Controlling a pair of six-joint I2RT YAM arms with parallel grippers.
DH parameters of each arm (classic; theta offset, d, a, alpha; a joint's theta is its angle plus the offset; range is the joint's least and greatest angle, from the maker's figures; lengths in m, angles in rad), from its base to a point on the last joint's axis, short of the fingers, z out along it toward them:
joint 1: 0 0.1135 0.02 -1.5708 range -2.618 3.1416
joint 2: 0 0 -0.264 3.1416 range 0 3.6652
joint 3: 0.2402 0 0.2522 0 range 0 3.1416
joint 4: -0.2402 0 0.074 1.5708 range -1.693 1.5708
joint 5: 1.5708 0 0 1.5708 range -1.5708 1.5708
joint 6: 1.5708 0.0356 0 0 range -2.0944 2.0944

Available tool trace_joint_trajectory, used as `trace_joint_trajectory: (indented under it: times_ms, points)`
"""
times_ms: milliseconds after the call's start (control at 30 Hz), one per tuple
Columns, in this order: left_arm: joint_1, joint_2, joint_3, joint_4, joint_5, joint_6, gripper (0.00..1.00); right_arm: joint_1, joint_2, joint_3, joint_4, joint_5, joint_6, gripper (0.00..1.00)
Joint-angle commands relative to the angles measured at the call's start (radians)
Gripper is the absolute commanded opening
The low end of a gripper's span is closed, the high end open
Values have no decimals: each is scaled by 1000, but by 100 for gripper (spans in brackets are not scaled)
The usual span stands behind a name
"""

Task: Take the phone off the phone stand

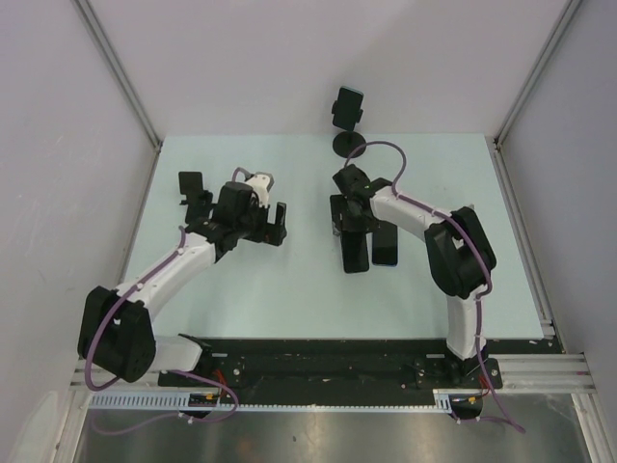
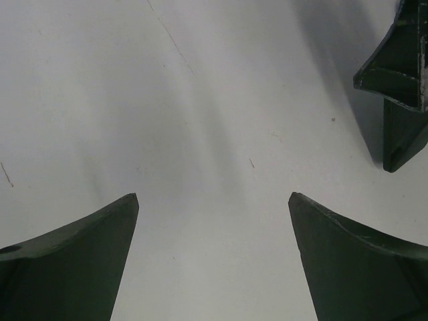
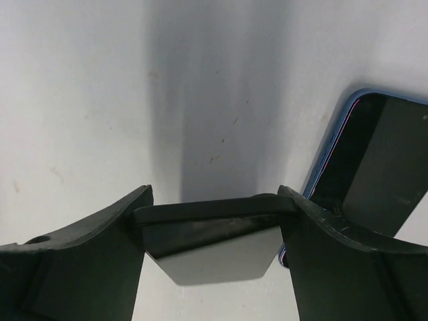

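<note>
Right gripper [image 3: 214, 197] clamped across phone [image 3: 214, 249], mid-table | phone stand [image 1: 348, 143] well apart at 12 o'clock | left gripper [image 2: 212, 197] spread wide, empty | phone looks stiff, slick, glass-fragile: hold long edges, not faces

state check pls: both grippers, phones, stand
left gripper: open, empty, over bare table.
right gripper: shut on black phone.
black phone: clamped in the right jaws, off the stand.
blue phone: flat on table beside right gripper.
stand: upright at far edge; cradle contents unclear.
</note>
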Motion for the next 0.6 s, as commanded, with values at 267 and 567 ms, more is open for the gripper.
trace_joint_trajectory:
  times_ms: [267, 567]
  points:
    - [-4, 35, 22, 25, -3, 9, 100, 39, 116, 10, 145, 338, 127, 19]
    - [-4, 37, 22, 25, 4, 3, 100, 56, 168, 9, 225, 450, 166, 35]
